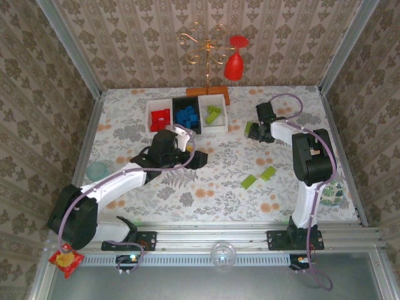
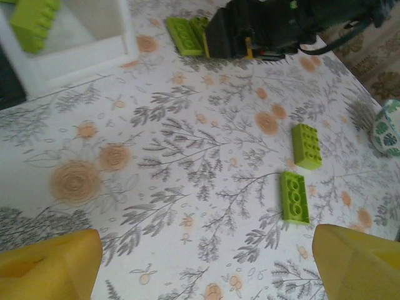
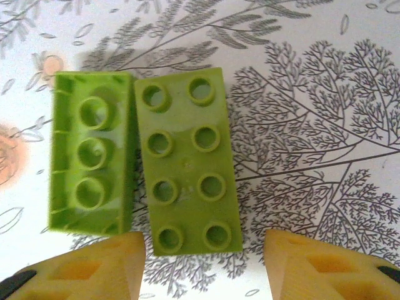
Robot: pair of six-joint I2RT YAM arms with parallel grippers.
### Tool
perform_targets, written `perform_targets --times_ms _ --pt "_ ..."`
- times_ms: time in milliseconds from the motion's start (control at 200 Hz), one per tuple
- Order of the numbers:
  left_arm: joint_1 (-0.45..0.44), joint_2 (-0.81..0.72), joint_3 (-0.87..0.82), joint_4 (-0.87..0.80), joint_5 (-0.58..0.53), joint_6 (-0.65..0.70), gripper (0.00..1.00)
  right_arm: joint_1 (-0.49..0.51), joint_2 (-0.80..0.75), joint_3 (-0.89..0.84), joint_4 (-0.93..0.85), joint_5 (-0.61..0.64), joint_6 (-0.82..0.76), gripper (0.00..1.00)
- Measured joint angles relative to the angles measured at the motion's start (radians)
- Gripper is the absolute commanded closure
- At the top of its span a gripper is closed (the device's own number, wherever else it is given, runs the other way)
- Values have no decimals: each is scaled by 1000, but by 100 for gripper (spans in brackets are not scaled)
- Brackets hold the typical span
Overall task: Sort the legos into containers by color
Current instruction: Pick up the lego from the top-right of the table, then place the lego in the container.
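Right gripper [image 3: 203, 253], its yellow fingers cut off by the frame's lower edge, straddles a studs-up lime lego [image 3: 187, 162] on the table's far right, jaws parted and unclamped. An upturned lime lego [image 3: 90, 153] touches its side. Left gripper [image 2: 203, 250] hangs wide open near two more lime legos [image 2: 307, 145]. Containers [image 1: 224, 119] hold red, blue and lime bricks.

I'm watching the whole counter [image 1: 206, 187] from above and behind the arms through the top camera. My left wrist camera is looking low across it toward a pair of green legos [image 2: 184, 34]; my right wrist camera is hanging close above another pair
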Motion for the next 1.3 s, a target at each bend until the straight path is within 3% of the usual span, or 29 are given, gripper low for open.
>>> perform_targets --times_ms 475,940,1145,1300 --pt "-14 26 28 0 15 11 11 -15 77 114 -52 -6 12 47" --pt "-14 22 28 -1 14 14 11 -53 123 195 -92 -51 40 68" --pt "-6 -13 22 -7 -32 13 10 -43 -37 -29 58 -87 42 70" --pt "52 -83 -36 1 -87 -10 10 68 -150 -76 178 -137 41 70"
